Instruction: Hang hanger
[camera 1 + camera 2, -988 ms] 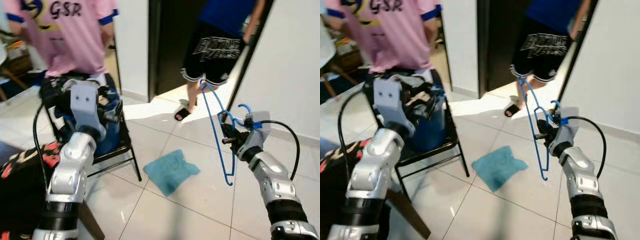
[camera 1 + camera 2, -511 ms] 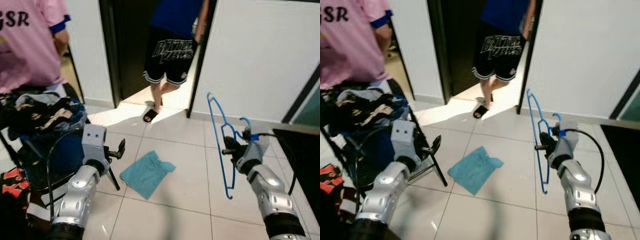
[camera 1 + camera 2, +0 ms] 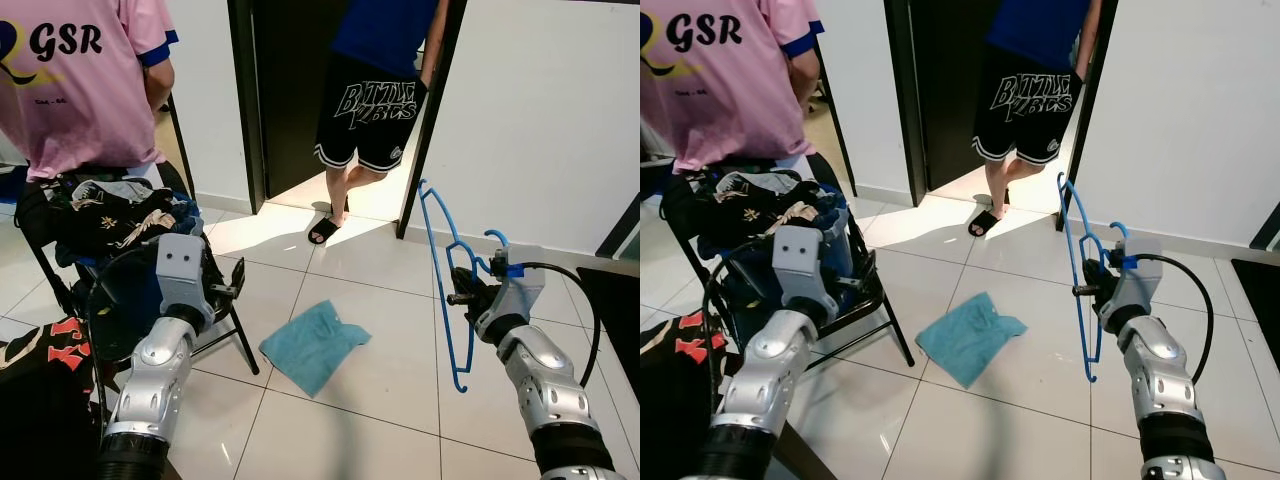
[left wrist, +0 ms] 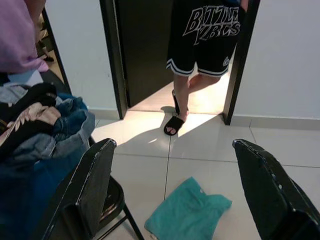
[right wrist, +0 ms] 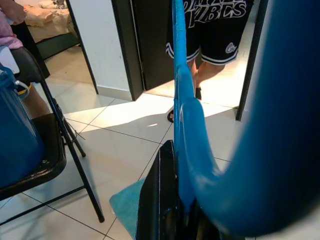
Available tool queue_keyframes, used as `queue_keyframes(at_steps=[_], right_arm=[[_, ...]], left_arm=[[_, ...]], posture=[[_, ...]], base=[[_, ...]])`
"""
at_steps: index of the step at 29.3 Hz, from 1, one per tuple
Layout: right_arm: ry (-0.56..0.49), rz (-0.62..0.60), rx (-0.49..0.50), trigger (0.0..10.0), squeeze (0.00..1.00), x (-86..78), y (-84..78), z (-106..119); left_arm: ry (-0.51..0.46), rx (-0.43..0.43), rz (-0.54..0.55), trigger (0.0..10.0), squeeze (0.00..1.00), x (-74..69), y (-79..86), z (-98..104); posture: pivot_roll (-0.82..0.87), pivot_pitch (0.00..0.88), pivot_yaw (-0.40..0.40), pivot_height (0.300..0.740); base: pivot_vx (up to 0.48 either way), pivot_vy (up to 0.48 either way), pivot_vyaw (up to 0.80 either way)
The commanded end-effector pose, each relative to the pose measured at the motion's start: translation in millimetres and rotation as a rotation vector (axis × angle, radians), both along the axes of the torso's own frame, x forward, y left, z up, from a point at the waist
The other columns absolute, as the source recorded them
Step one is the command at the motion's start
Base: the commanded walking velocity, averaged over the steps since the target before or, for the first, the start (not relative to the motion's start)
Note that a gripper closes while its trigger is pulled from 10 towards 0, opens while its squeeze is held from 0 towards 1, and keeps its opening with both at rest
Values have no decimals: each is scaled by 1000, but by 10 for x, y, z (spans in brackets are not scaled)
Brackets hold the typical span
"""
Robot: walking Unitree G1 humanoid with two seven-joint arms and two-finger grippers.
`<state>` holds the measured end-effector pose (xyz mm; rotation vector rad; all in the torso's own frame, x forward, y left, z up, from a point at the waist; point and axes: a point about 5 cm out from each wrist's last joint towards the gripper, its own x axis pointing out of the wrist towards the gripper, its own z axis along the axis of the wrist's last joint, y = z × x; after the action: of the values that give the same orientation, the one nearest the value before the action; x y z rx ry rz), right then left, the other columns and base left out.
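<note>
Change: the view has swung back left since 0.5 s ago, so the person in the pink shirt (image 3: 85, 80) is fuller in frame; the hanger sits in the same clamp.
Chair: a black folding chair (image 3: 215, 330) carries a heap of clothes (image 3: 110, 215).
Floor: a teal cloth (image 3: 312, 345) lies on the tiles beside the chair.
Right gripper (image 3: 462, 288): fingers closed on the blue hanger (image 3: 440, 280), held upright in the air.
Left gripper (image 4: 175, 190): 2 fingers spread wide, holding nothing, raised near the chair.
Doorway: a person in black shorts (image 3: 368, 100) stands there.
</note>
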<state>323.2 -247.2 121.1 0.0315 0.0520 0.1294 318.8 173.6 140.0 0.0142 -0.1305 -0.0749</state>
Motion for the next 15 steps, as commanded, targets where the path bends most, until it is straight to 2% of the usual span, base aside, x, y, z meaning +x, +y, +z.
queue_keyframes(at_steps=[1,7,15], right_arm=[[-28,3,5,10000,0,20,8,72],[-42,14,7,10000,0,32,25,115],[-49,21,5,10000,0,40,33,140]], left_arm=[[-21,12,8,10000,0,15,43,51],[-57,7,12,10000,0,36,60,148],[-63,8,10,10000,0,37,57,161]], posture=[[18,1,3,740],[17,2,1,740],[16,0,1,740]], base=[[0,0,0],[0,0,0],[0,0,0]])
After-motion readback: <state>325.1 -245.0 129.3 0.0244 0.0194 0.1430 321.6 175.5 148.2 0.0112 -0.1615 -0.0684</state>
